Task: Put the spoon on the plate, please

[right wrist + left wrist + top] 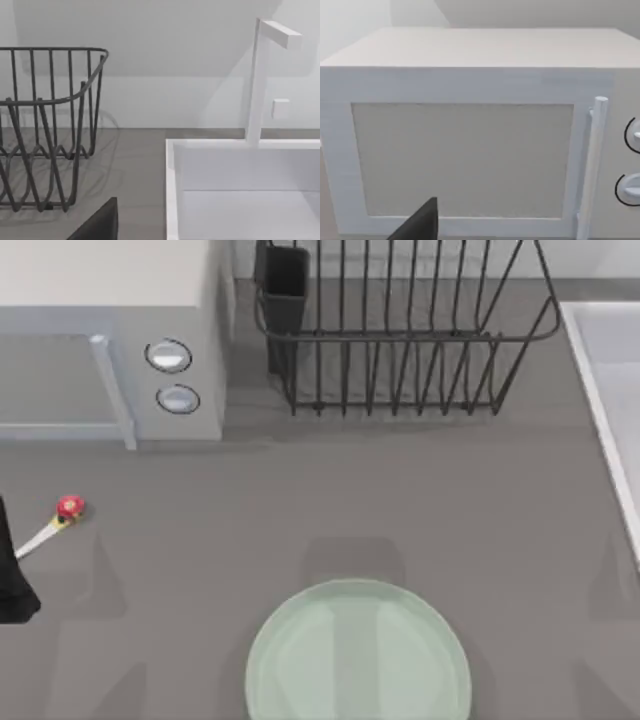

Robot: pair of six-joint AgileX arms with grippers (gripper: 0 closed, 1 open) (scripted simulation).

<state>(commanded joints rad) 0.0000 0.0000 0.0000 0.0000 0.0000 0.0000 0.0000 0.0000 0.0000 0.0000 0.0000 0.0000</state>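
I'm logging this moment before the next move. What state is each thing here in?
spoon: lying on the table at its left side, apart from the plate, bowl end hidden under the left gripper.
plate: flat on the table, nothing on it.
left gripper: at the table's left edge, over the spoon's bowl end.
microwave: door shut.
dish rack: upright, no dishes in it.
sink: nothing visible inside.

A white microwave [110, 340] sits at the back left of the grey table [450, 500], its door closed, a vertical bar handle [594, 165] beside two round knobs [168, 356]. Right of it stands a dark wire dish rack [405, 330] with a dark cup-like holder [284, 285] at its left end. At the table's right edge is a white sink [240, 190] with a squared white faucet [262, 75].
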